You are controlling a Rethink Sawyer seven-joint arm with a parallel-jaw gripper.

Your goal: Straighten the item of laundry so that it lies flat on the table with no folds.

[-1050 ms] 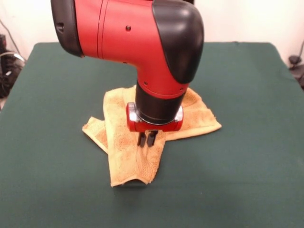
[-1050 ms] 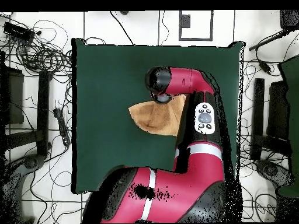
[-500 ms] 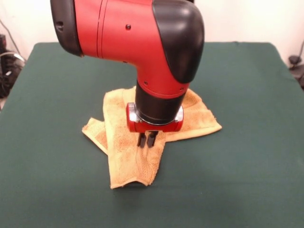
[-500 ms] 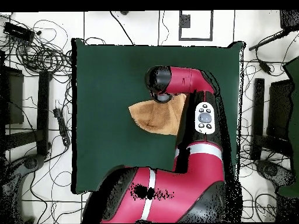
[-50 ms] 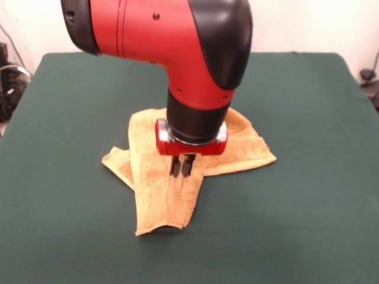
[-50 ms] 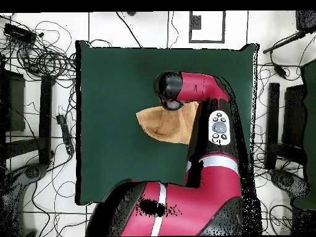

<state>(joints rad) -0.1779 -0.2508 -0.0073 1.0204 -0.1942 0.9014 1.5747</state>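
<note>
A lab: loose cables (image 6: 43, 58) and stands (image 6: 46, 117) surround the table (image 6: 117, 80).

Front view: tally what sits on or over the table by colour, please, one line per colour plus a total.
Yellow-orange: 1, the towel, crumpled with folds
Red and black: 1, the arm with its gripper over the towel
Dark green: 1, the table cover itself
Total: 3

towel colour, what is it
Yellow-orange towel, plain terry; clearest in the front view.
</note>
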